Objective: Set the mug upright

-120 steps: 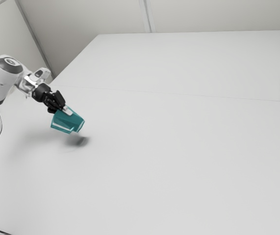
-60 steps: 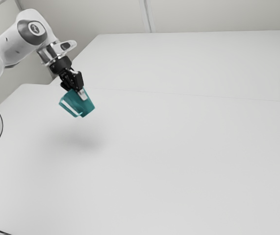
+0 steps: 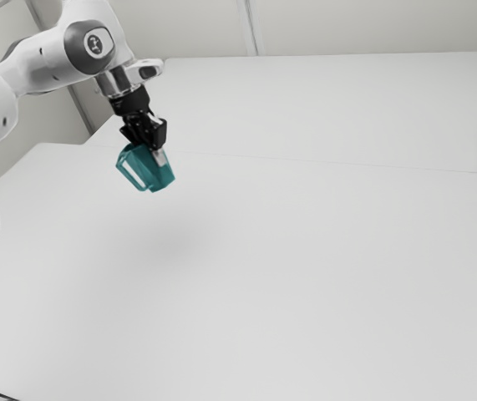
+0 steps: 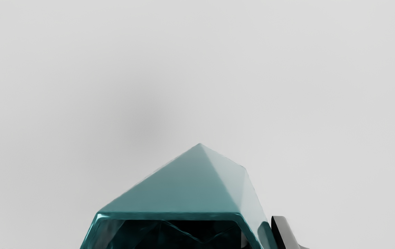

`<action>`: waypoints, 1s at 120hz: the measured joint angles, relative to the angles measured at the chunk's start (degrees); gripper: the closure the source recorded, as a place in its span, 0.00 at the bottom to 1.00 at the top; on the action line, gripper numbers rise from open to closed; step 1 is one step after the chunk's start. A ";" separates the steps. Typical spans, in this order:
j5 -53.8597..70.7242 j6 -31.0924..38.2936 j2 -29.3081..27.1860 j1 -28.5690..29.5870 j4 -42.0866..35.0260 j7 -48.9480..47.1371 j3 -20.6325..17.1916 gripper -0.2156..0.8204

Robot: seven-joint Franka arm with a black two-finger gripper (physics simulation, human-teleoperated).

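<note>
Righting seems in hand: the gripper [image 3: 155, 154] grasps the tilted mug [image 3: 148, 172] above the worktop [image 3: 305, 267]; next, level and lower it.

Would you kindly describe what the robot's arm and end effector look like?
The arm has smooth, rounded white segments, dark grey joint caps and a round emblem. The end effector is mostly black, with a pale grey finger.
</note>
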 joint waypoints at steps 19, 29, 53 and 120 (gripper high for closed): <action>3.06 5.84 -1.73 -2.71 -5.45 -2.32 -0.09 0.96; 3.91 8.54 -2.06 -3.66 -7.30 -3.51 -0.12 0.96; 5.77 13.88 -2.12 -5.06 -11.34 -6.11 -0.19 0.96; 12.40 21.05 2.63 -8.21 -13.82 -10.61 -0.37 0.96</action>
